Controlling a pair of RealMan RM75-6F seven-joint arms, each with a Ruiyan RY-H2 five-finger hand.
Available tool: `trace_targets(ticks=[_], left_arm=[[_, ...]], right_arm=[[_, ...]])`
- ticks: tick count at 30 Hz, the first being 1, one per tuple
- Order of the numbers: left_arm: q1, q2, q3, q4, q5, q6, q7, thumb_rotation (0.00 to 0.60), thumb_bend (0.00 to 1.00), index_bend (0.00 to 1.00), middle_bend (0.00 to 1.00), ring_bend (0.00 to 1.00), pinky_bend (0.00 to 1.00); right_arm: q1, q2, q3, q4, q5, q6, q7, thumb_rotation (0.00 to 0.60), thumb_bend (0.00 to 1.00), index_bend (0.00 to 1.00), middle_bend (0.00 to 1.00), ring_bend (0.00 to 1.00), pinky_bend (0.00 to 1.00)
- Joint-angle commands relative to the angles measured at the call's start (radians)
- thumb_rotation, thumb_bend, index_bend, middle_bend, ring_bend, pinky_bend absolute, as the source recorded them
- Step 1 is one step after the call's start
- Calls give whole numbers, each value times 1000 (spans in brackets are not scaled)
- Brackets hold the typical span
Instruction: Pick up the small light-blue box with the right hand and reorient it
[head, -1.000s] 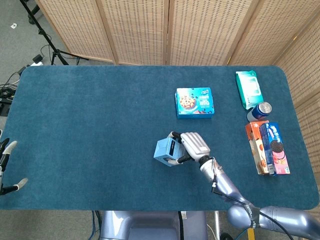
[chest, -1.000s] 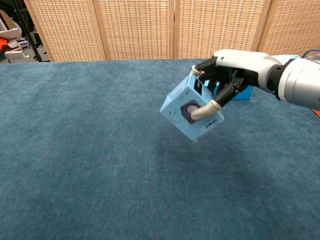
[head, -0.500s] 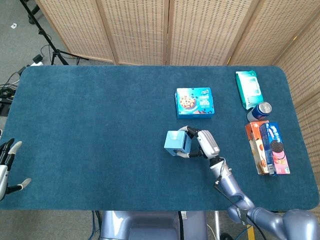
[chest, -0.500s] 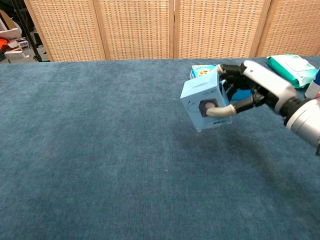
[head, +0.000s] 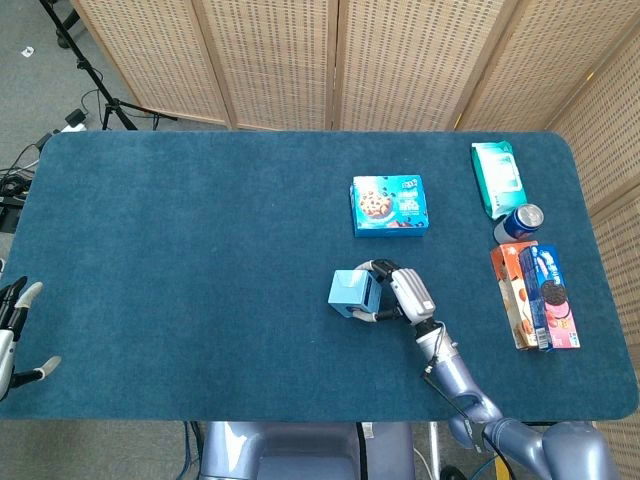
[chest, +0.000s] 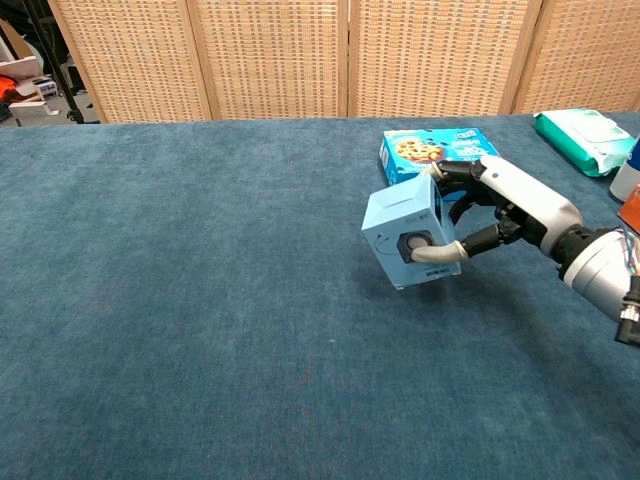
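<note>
Your right hand has the small light-blue box clamped: thumb across the near face, other fingers wrapped over the far top edge. Box sits tilted, one corner low, near-centre of the blue table. Chest view suggests it's just above the cloth or barely touching; can't tell which. The face toward the chest camera has a dark round graphic in a square; small print beside it isn't legible.

Your left hand is at the near-left table edge, fingers apart, nothing in it.

Far of the held box: blue cookie box lying flat, chocolate-chip cookie picture on top, lettering too small to read. Far-right corner: teal wipes pack. Just near of it, a blue can standing upright, logo not readable. Right edge: an orange snack box and a blue-and-pink sandwich-cookie pack lying side by side, touching; brand text blurred.
</note>
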Motion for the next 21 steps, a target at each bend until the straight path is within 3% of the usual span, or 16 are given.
trace_targets(ticks=[1, 3, 5, 15, 21], left_arm=[[0, -1, 1, -1, 3, 0, 4, 600, 0, 0, 0, 0, 0], [0, -4, 2, -2, 7, 4, 9, 600, 0, 0, 0, 0, 0], [0, -5, 3, -2, 10, 6, 11, 600, 0, 0, 0, 0, 0], [7, -3, 10, -3, 32, 23, 5, 600, 0, 0, 0, 0, 0], [12, -3, 11, -3, 40, 35, 5, 600, 0, 0, 0, 0, 0]], right_arm=[[5, 31, -28, -14, -11, -32, 19, 600, 144, 279, 129, 55, 194], [7, 77, -69, -39, -40, -53, 55, 600, 50, 82, 14, 0, 127], [6, 100, -75, -57, -48, -44, 68, 600, 6, 6, 0, 0, 95], [-33, 267, -87, -234, -79, 62, 24, 600, 0, 0, 0, 0, 29], [-86, 434, -108, -405, -119, 158, -150, 600, 0, 0, 0, 0, 0]])
